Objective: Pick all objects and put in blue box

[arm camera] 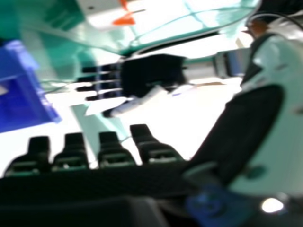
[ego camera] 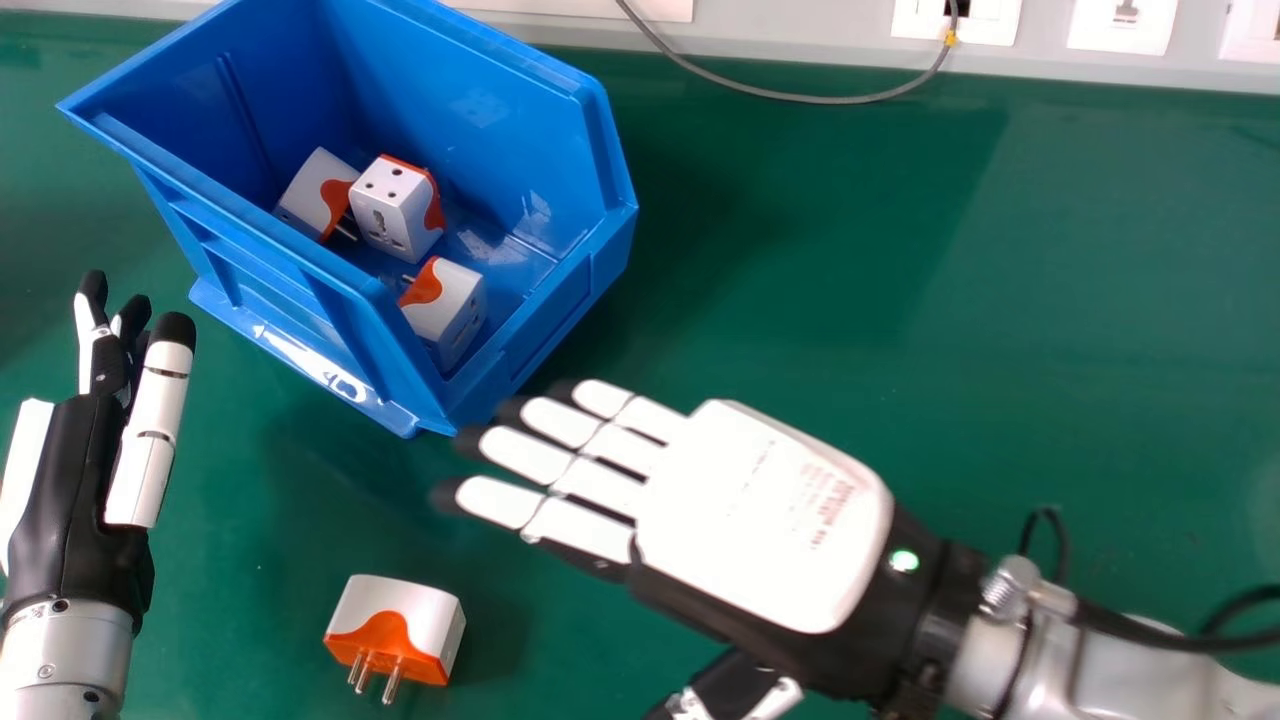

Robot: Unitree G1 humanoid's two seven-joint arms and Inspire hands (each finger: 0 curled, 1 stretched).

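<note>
The right hand [ego camera: 765, 510] is over the mat in the head view, its straight fingers pointing left, just in front of the blue box [ego camera: 500, 65]. A white and orange plug adapter [ego camera: 400, 625] lies on the mat, between the two hands and apart from both. Several like it lie inside the box, one of them an adapter [ego camera: 395, 205] with its sockets showing. At the left edge the left hand [ego camera: 75, 500] points away with straight fingers. In the right hand view are the right hand [arm camera: 163, 151], the blue box [arm camera: 23, 90] and an adapter [arm camera: 104, 14].
A green mat [ego camera: 950, 330] covers the table. Along the back runs a pale wall strip with sockets [ego camera: 1120, 25], and a grey cable [ego camera: 800, 97] hangs down from it onto the mat.
</note>
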